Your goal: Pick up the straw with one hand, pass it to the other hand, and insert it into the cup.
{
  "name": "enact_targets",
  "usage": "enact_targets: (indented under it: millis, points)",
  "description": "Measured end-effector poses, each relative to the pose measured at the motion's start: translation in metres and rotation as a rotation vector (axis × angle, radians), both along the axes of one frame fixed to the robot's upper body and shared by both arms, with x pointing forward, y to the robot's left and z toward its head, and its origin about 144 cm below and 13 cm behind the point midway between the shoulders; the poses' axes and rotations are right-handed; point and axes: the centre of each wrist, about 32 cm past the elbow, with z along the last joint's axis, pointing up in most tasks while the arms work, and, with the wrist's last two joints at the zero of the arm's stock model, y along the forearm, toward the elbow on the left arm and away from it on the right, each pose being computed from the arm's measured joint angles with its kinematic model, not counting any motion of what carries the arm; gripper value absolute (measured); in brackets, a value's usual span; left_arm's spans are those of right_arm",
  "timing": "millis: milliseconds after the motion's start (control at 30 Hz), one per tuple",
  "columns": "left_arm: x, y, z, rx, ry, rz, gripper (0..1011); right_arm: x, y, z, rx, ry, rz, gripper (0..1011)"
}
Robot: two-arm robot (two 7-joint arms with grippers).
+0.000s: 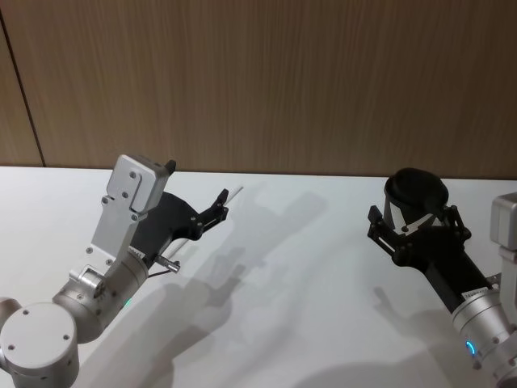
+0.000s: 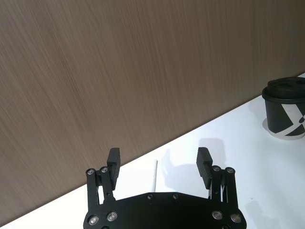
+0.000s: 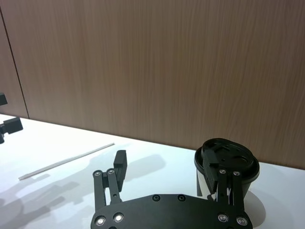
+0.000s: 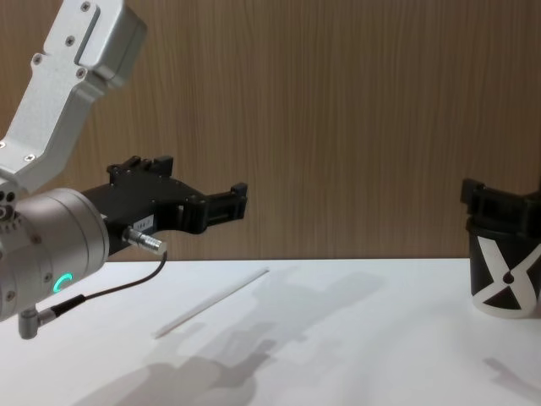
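Wood panelling runs behind a white counter. The straw lies flat on the left part of the counter, slanting from near-left to far-right. The cup stands far off to the right with its lid on.

The left claw hangs above the straw with its fingers spread wide and holding nothing. In its wrist view the straw's far end pokes out between the two fingers, roughly centred. The right claw is also spread and empty, and sits low beside the cup. One of its fingers overlaps the cup, though whether they touch is hard to say from these angles.

The step in hand looks like the first pickup. To do it well, the left claw should drop straight down and keep the straw midway between the fingers so they press across the tube rather than along it. The fingertips should nearly graze the counter before closing. Gripping nearer one end would leave a long free length for the right claw to take. A light squeeze should do, because a thin tube can roll or flick away.
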Motion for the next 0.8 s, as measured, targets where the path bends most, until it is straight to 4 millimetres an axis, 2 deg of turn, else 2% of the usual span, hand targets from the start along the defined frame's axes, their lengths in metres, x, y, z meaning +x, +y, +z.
enact_targets:
  millis: [800]
  points:
    - [0.0, 0.0, 0.0, 0.0, 0.0, 0.0, 1003, 0.0, 0.0, 0.0, 0.0, 0.0, 0.0, 1001]
